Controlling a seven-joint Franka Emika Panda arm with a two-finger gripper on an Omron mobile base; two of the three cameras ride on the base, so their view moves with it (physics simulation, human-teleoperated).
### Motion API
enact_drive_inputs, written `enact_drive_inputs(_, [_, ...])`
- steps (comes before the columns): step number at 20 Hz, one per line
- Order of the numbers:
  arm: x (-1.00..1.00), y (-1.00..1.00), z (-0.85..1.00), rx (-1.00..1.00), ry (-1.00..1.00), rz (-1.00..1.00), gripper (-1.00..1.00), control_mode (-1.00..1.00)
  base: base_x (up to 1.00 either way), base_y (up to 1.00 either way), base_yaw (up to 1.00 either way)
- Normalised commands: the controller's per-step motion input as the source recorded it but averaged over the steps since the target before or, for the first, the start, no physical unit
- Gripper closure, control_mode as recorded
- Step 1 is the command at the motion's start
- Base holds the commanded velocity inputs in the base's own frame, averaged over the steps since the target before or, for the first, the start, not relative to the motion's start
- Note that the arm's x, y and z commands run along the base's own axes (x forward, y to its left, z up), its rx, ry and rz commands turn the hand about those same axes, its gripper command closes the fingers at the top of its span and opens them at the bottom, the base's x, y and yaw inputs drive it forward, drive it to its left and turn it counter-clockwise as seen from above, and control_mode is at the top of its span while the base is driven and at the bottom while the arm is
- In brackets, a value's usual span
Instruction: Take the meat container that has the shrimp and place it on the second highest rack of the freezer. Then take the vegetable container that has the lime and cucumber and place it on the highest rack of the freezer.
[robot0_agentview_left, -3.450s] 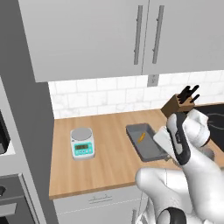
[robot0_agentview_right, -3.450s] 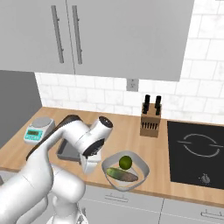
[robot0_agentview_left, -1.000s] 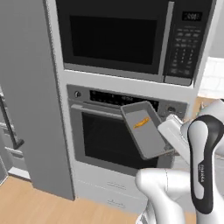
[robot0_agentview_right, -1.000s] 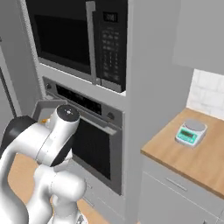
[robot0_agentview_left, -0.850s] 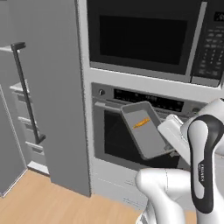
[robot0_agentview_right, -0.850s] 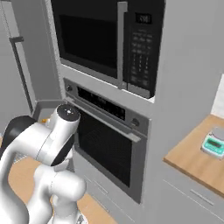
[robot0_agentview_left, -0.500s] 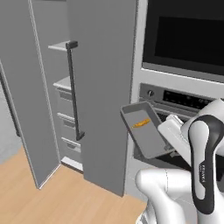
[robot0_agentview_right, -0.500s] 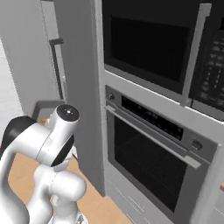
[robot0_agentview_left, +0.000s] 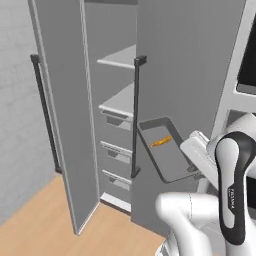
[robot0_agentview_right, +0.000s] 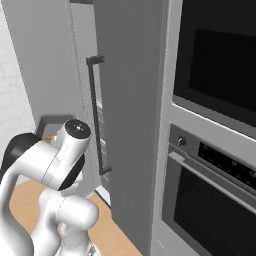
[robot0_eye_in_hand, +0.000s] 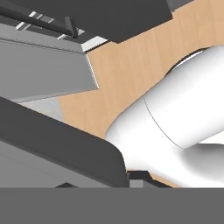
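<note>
The base has driven on from the oven wall, so the views now face the tall grey freezer (robot0_agentview_left: 120, 100), its door open. Nearest, the shallow dark grey rectangular meat container (robot0_agentview_left: 165, 150) tilts in the tool (robot0_agentview_left: 192, 172), apparently clamped on its rim, carrying the tiny orange shrimp (robot0_agentview_left: 161, 142). Beyond, pale shelves (robot0_agentview_left: 119, 102) wait; the second-highest rack comes next.

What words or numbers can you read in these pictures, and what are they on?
Small white lettering on the dark band of the robot's arm: there is a line of text, but it is too small and blurred to read.
Pale marks on the oven's control strip: too small to read.
Nothing is written on the freezer or the meat container.
</note>
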Motion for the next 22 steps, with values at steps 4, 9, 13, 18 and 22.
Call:
enact_drive_inputs(4, [0.0, 0.0, 0.0, 0.0, 0.0, 0.0, 1.0, 1.0, 0.65, 1.0, -0.2])
enact_drive_inputs(9, [0.0, 0.0, 0.0, 0.0, 0.0, 0.0, 1.0, 1.0, 0.63, 0.74, -0.35])
enact_drive_inputs(13, [0.0, 0.0, 0.0, 0.0, 0.0, 0.0, 1.0, 1.0, 0.62, 0.68, -0.41])
enact_drive_inputs(18, [0.0, 0.0, 0.0, 0.0, 0.0, 0.0, 1.0, 1.0, 0.31, 0.13, -0.37])
enact_drive_inputs(22, [0.0, 0.0, 0.0, 0.0, 0.0, 0.0, 1.0, 1.0, 0.21, 0.06, -0.29])
